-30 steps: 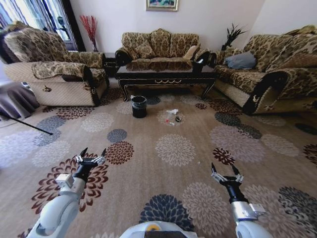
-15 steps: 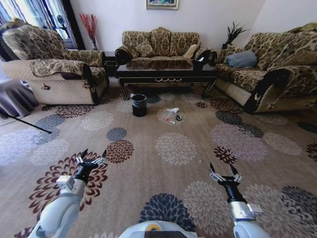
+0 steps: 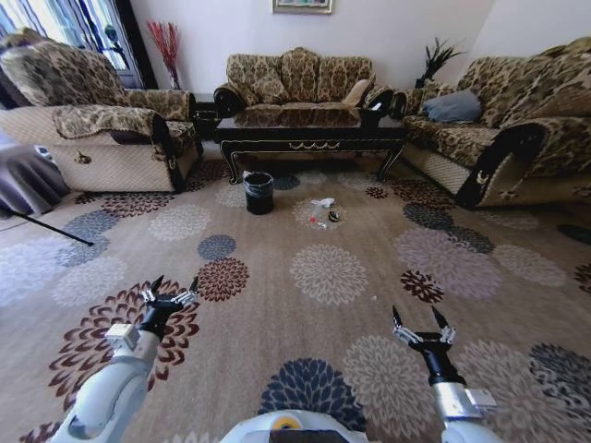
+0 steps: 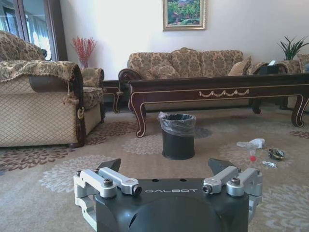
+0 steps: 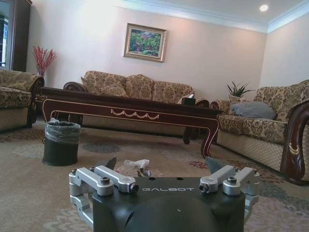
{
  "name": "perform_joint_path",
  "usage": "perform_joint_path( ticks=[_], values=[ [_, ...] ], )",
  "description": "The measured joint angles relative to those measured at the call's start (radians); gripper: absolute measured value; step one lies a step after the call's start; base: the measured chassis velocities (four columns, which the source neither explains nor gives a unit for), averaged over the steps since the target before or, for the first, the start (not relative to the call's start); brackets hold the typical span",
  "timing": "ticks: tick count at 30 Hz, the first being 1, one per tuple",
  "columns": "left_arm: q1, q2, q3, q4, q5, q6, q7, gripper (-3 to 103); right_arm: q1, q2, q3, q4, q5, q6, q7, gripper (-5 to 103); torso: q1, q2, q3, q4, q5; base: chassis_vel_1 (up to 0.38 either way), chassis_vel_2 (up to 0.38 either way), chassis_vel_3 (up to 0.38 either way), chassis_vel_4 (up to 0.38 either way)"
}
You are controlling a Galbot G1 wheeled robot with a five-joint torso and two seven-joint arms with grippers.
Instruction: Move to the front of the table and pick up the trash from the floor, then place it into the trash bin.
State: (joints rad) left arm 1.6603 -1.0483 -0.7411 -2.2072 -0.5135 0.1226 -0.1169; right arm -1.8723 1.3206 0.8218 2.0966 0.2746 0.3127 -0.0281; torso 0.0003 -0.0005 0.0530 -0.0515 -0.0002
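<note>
The dark coffee table [image 3: 309, 129] with gold ornament stands across the room, also seen as the table [image 4: 217, 89] and the table [image 5: 130, 110]. In front of it on the flowered carpet floor [image 3: 277, 240] lies the trash [image 3: 323, 210]: a white tissue [image 4: 252, 143], a clear bottle with a red cap [image 4: 251, 155] and small scraps. The black trash bin [image 3: 259, 193] with a thin liner stands left of it, also the trash bin [image 4: 177, 135] and the trash bin [image 5: 61, 142]. My left gripper [image 3: 173, 287] and right gripper [image 3: 423, 324] are both open, held low and far short of the trash.
An armchair [image 3: 92, 129] stands at the left, a sofa [image 3: 295, 83] behind the table and another sofa [image 3: 517, 129] at the right. A thin dark rod [image 3: 46, 229] lies on the carpet at the left. Open carpet stretches between me and the trash.
The whole head view has barely shifted: table, bin and trash sit almost where they were. Both grippers stay open in the same pose.
</note>
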Motion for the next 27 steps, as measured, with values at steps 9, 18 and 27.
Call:
perform_joint_path(
  ticks=[9,18,27],
  values=[
    [-0.003,-0.002,0.005,-0.007,0.001,-0.015,-0.015,100,-0.003,0.011,0.000,-0.001,-0.015,0.006,0.001,100,0.000,0.000,-0.010,-0.0001,0.0002,0.000,0.000,0.000,0.000],
    [0.007,-0.009,0.006,-0.006,-0.004,-0.071,-0.019,100,0.001,0.008,0.003,-0.026,-0.018,0.050,-0.042,100,0.000,0.000,-0.007,0.0000,0.0002,0.000,0.000,0.000,0.000],
    [0.014,-0.019,0.015,-0.012,0.025,-0.072,-0.022,100,0.016,0.009,-0.007,-0.044,-0.046,0.055,-0.042,100,0.000,0.000,-0.004,0.0000,0.0003,-0.081,0.110,0.085,-0.101]
  ],
)
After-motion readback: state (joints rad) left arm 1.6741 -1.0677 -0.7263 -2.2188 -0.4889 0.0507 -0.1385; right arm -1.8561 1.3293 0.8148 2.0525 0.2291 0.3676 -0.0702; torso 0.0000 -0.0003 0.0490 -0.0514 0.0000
